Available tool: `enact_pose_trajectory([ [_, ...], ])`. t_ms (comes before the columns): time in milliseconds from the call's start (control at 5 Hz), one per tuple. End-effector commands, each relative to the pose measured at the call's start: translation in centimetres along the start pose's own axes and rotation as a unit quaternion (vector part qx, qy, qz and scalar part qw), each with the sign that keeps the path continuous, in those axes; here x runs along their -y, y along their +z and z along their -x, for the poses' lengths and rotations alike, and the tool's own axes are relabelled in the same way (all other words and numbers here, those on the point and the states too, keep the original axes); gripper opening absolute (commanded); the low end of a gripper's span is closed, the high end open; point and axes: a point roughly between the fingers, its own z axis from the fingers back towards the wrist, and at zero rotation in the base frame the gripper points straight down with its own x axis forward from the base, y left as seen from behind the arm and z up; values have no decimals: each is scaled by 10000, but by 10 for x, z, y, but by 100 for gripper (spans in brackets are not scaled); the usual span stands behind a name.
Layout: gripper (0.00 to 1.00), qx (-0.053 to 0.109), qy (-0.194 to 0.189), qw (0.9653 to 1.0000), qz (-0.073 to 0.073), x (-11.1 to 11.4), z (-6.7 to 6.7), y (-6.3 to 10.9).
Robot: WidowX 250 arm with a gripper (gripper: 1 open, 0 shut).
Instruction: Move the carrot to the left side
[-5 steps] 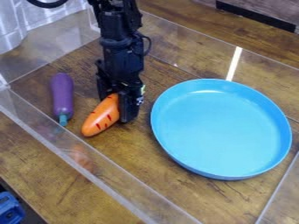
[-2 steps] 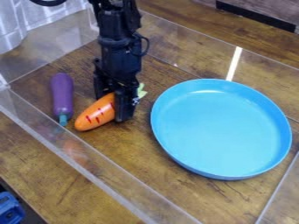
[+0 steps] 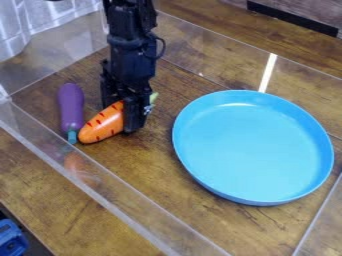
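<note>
The orange toy carrot [image 3: 102,124] with dark ridge lines lies on the wooden table, its narrow end touching or nearly touching the purple eggplant [image 3: 70,108] on its left. Its green top sticks out to the right of my gripper. My black gripper [image 3: 130,115] points straight down and its fingers sit on the carrot's thick end. The fingers look closed around that end.
A large blue plate [image 3: 253,146] lies to the right of the gripper. A clear plastic wall [image 3: 54,150] runs around the work area, close to the eggplant's left and front. The wooden table [image 3: 147,190] extends toward the front.
My gripper has moved left with the carrot. The carrot has moved slightly closer to the eggplant.
</note>
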Motion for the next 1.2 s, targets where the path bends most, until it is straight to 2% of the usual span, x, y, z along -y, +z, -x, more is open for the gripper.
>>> enact_pose_trajectory([
  [0, 0, 408, 18, 9986, -346, -15, -5, 42],
  [400, 0, 411, -11, 9977, -530, -25, -3, 64],
  [600, 100, 389, -32, 9978, -543, -28, -3, 59],
  [1000, 100, 364, -46, 9979, -540, -33, -4, 46],
])
